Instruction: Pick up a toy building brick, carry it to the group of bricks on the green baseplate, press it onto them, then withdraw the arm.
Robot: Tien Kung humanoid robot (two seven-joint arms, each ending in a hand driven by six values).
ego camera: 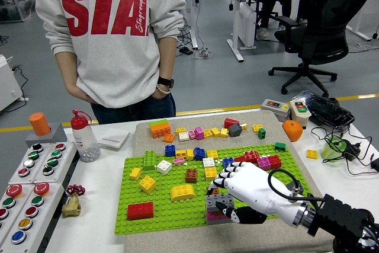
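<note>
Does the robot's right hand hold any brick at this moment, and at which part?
The right hand rests over the grey brick stack on the green baseplate, thumb at its right side; a real grip cannot be told.

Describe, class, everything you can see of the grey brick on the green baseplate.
The grey brick is a studded plastic block, rectangular, sitting flat near the front edge of the green baseplate. It sits on a pink brick, and a small orange brick lies right behind it. The white right robot hand rests at its right end, fingertips over its top and the dark thumb low in front of it. Its right end is hidden.
</note>
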